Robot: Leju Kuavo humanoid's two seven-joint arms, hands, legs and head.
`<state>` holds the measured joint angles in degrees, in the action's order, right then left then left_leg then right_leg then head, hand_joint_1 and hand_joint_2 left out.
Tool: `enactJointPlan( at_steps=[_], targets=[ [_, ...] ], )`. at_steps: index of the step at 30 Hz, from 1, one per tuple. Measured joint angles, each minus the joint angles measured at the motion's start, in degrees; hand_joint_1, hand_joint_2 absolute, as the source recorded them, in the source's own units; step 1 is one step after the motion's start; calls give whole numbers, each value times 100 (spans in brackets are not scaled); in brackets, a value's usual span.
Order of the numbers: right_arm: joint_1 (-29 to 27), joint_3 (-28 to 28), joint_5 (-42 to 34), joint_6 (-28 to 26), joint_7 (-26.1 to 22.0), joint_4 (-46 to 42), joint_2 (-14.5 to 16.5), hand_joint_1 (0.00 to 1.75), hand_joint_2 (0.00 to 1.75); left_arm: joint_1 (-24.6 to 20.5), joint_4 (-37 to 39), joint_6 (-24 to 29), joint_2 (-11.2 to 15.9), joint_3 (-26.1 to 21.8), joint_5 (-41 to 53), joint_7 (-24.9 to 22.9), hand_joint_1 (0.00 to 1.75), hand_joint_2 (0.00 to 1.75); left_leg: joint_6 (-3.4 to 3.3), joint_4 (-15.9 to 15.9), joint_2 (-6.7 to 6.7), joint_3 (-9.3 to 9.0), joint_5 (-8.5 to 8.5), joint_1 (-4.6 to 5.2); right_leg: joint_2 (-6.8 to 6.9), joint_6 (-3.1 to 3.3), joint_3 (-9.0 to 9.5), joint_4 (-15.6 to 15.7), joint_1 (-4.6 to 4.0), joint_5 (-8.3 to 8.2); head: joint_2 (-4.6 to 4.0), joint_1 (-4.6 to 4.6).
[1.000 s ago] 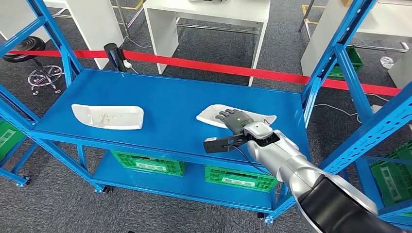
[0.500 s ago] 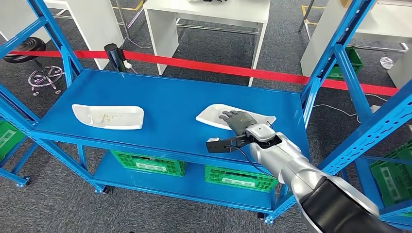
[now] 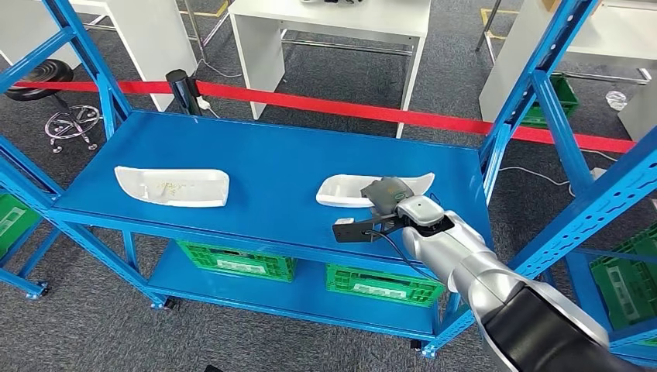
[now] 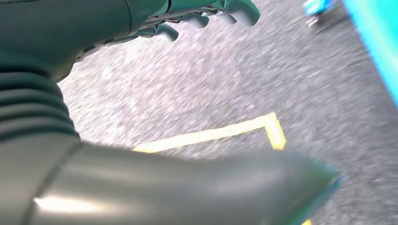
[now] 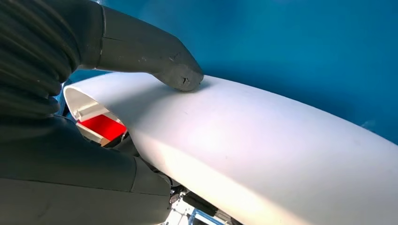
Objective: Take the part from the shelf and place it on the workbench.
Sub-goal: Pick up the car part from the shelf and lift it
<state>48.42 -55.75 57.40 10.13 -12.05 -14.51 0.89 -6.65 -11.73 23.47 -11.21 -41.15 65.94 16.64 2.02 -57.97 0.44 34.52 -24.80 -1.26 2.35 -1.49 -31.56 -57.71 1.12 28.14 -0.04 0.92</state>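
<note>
The white part (image 3: 345, 190) on the blue shelf (image 3: 271, 155) is gripped by the right hand (image 3: 387, 192), thumb pressed on its curved shell so it can probably be tipped up and lifted. It's not carried off yet. The left hand (image 4: 197, 16) is left dangling, fingers apart, nothing held.

From high on the body, your head camera looks forward and down over the blue metal shelf deck (image 3: 256, 163). Your right wrist camera sits close behind the white curved plastic part (image 5: 263, 154), seen at four o'clock from above (image 3: 349, 190). Your left wrist camera faces grey speckled floor (image 4: 202, 89).
</note>
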Motion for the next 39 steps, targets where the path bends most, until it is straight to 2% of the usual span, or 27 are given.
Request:
enactJointPlan(
  at_steps=[3,18,23,31,39],
  targets=[
    [3,44,1,-1,-48,0,-9,175,175,-8,-1,49,0,6,21,159,0,175,0,0,0,-1,0,0,0,0,2,0,0,0,0,0],
    [21,90,16,-51,-82,0,-11,175,175,-36,-1,-113,5,8,-99,290,0,175,-1,0,-2,-1,1,0,1,-1,4,0,1,-1,0,0],
    [125,189,-35,-367,4,-5,-10,175,175,-34,-1,-75,9,4,-186,63,0,175,-1,0,-4,5,2,1,2,-1,3,-3,1,-2,0,-1],
    [607,537,-126,-1028,149,-150,27,175,175,-36,-2,-196,115,-28,-284,-3,0,175,0,1,-5,8,4,1,2,0,-3,-5,-1,-3,0,0],
    [929,826,-20,-1672,62,-442,111,175,175,-83,-9,-473,255,-82,-393,-67,0,175,5,3,-5,10,6,1,3,0,-8,-9,-1,-2,0,0]
  ],
)
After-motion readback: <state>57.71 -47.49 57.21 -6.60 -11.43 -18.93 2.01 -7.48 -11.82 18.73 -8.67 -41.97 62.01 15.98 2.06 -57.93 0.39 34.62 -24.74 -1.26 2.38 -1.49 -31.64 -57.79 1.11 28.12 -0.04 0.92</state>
